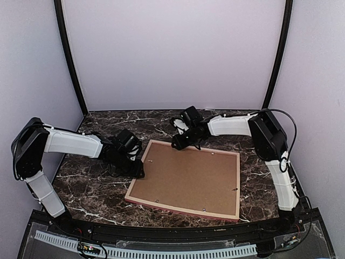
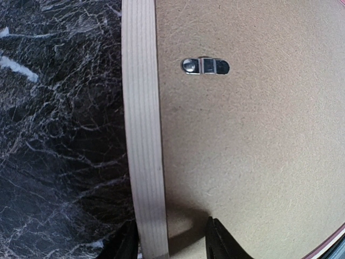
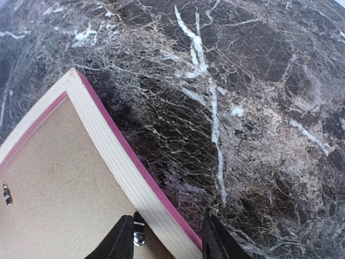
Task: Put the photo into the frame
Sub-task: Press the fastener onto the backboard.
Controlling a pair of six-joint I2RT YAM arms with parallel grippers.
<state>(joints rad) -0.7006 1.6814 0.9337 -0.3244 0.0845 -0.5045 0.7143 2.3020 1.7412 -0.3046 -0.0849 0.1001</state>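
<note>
The frame (image 1: pixel 141 200) lies face down on the marble table, tan wood back up, pink-red outer edge showing. A brown backing board (image 1: pixel 188 178) fills it, with small metal tabs (image 2: pixel 205 66). The photo is hidden. My left gripper (image 1: pixel 137 171) is at the frame's left side; in the left wrist view (image 2: pixel 172 243) its open jaws straddle the tan moulding (image 2: pixel 143 135), the right finger standing off it over the board. My right gripper (image 1: pixel 179 143) is at the far edge near the far-left corner, open (image 3: pixel 167 240), with its jaws closely straddling the moulding (image 3: pixel 108 145).
The dark marble table (image 1: pixel 97 189) surrounds the frame. Pale enclosure walls and two black poles (image 1: pixel 69 59) stand at the back. A black rail (image 1: pixel 161 237) runs along the near edge.
</note>
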